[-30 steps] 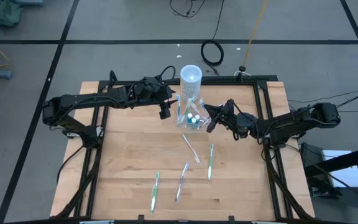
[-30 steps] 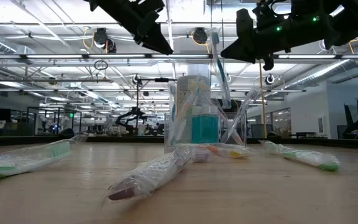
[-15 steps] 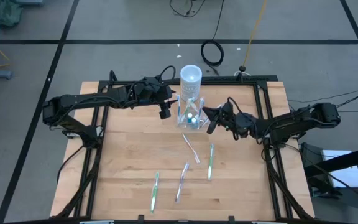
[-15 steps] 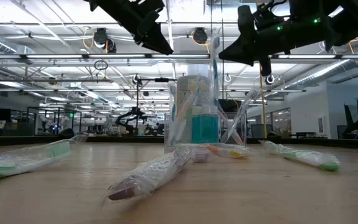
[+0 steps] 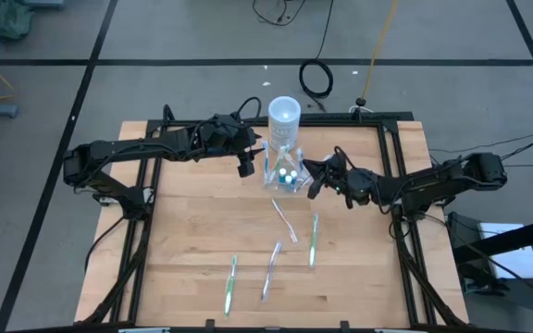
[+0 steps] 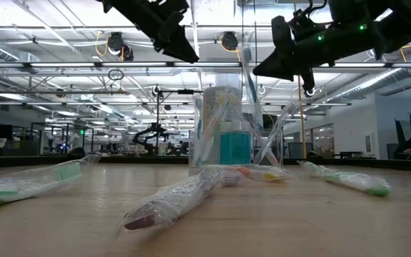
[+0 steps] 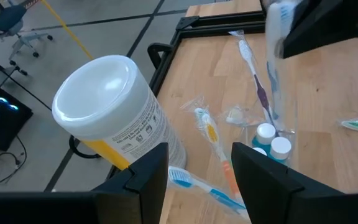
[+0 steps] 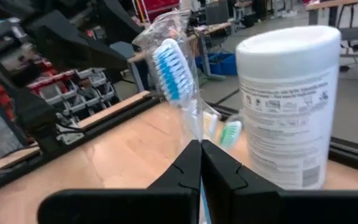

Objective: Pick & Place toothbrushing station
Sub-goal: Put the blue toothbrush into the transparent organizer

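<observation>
The clear container (image 5: 283,173) stands on the table with toothbrushes and white-capped blue tubes (image 7: 272,140) in it; it also shows in the low view (image 6: 223,135). My right gripper (image 5: 311,175) is just right of it, above its rim, shut on a wrapped blue toothbrush (image 8: 169,74). My left gripper (image 5: 247,166) hangs open and empty above the container's left side, seen also in its wrist view (image 7: 197,180). My right gripper pinches the wrapped toothbrush's handle (image 8: 197,138) between its two fingers, through the clear wrapper. The fingers come from the table's right, slanting down, and lie across the handle. The toothbrush stands nearly upright, head (image 8: 168,68) up, its lower part (image 6: 257,114) inside the container.
A tall white cylinder (image 5: 284,115) stands just behind the container. Several wrapped toothbrushes lie on the wood nearer the front: a purple one (image 5: 285,221), a green one (image 5: 314,239), an orange one (image 5: 271,269) and another green one (image 5: 230,283).
My right gripper has shifted a little toward the container with the toothbrush still in its fingers. The toothbrush stays upright over the container.
</observation>
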Controlling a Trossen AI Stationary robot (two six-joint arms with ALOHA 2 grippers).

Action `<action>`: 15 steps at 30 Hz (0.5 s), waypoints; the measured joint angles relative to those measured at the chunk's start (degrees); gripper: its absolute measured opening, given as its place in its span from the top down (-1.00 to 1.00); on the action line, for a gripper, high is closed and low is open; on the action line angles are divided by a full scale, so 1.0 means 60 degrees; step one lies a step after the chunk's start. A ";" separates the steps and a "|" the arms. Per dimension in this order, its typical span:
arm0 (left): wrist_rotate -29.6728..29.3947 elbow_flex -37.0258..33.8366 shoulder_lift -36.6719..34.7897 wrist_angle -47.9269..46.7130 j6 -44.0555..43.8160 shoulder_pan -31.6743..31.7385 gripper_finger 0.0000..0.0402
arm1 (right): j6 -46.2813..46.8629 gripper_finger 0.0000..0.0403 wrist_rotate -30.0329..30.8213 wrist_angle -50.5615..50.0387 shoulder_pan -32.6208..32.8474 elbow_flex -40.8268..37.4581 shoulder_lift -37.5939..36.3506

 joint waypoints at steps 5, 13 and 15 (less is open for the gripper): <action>0.0000 0.0000 0.0000 0.0000 -0.0156 -0.0002 0.08 | 0.0724 1.00 0.0001 -0.1102 -0.0052 0.0000 0.0004; 0.0001 0.0000 0.0000 -0.0002 -0.0278 0.0000 0.08 | 0.1334 1.00 -0.0299 -0.2885 -0.0052 0.0000 0.0004; 0.0000 0.0000 0.0000 -0.0005 -0.0375 0.0000 0.08 | 0.1349 1.00 -0.0474 -0.3259 -0.0052 0.0000 0.0004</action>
